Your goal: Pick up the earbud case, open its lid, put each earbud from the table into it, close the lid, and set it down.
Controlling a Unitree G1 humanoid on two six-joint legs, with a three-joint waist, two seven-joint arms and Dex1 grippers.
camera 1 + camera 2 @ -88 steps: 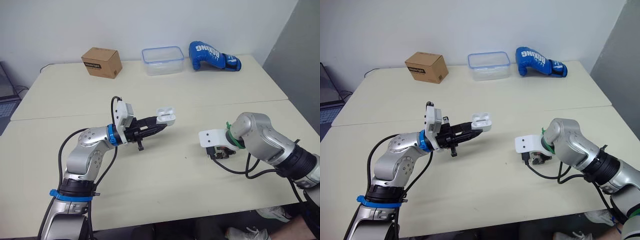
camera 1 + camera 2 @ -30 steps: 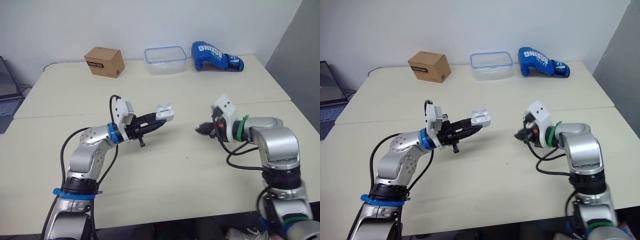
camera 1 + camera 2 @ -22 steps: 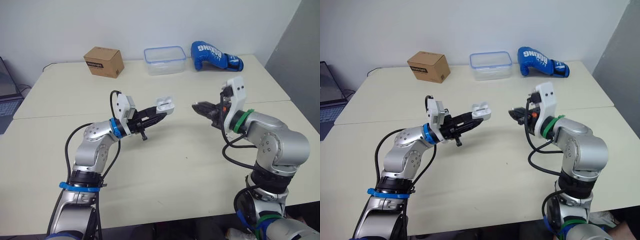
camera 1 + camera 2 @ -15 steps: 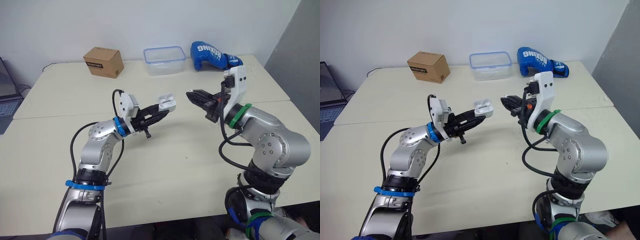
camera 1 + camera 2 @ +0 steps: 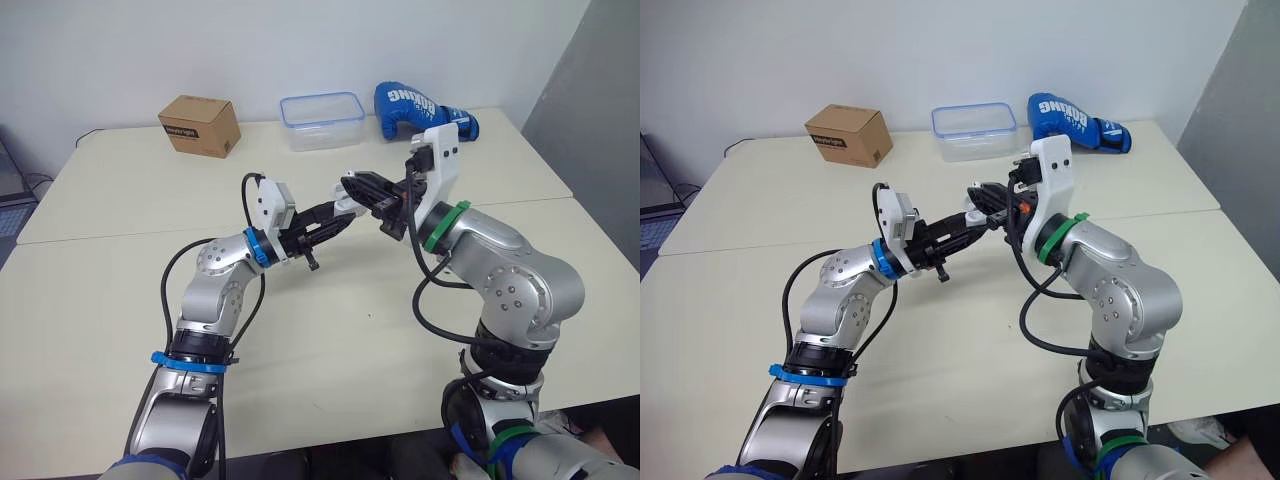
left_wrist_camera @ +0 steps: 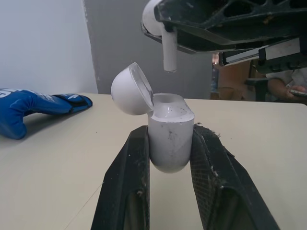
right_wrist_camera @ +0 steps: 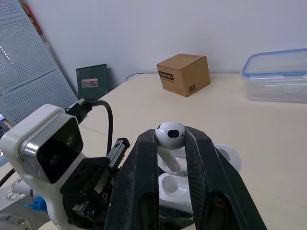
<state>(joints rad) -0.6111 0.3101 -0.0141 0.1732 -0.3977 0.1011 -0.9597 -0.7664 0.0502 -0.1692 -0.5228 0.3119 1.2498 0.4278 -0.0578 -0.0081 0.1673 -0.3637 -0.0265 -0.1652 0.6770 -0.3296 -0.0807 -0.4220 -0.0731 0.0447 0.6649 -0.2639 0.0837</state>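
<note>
My left gripper [image 5: 335, 213] is shut on the white earbud case [image 6: 170, 120] and holds it upright above the table's middle. The case's lid [image 6: 132, 88] stands tipped back. My right gripper [image 5: 358, 188] is shut on a white earbud [image 7: 170, 134], stem pointing down. The earbud [image 6: 168, 48] hangs just above the case's top, apart from it. In the right wrist view the case [image 7: 175, 184] lies directly under the earbud's stem.
At the far edge of the table [image 5: 330, 330] stand a cardboard box [image 5: 199, 125], a clear plastic container with a blue rim [image 5: 322, 120] and a blue boxing glove [image 5: 420, 108]. A seam runs across the table's middle.
My right gripper has risen from the table with the earbud and swung left to just above the case. My left arm has lifted the case up and toward the centre.
</note>
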